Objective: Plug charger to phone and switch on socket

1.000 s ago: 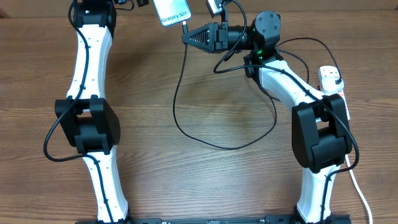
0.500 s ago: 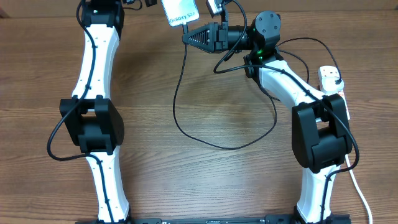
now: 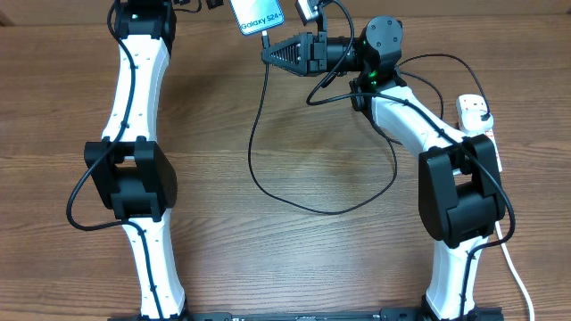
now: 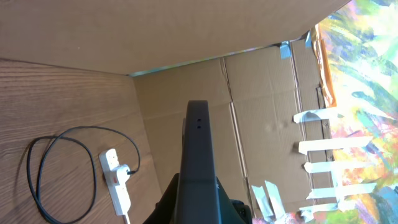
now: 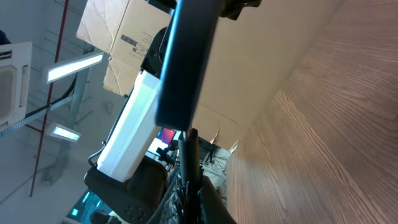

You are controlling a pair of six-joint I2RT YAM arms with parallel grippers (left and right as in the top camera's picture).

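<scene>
The phone hangs in the air at the top centre, cyan screen up, and my left gripper is shut on it. In the left wrist view the phone shows edge-on and dark. My right gripper is shut on the charger just behind its connector tip. That tip meets the phone's lower edge; whether it is seated in the port I cannot tell. The black cable loops over the table to a plug in the white socket at the right, half hidden by the right arm.
The socket's thick white cord runs down the table's right edge. A cardboard wall stands behind the table. The cable loop lies across the middle of the wooden table.
My left arm has carried the phone a little right, closer over the right gripper's tip, and turned it slightly. The right arm and cable have stayed in place.
</scene>
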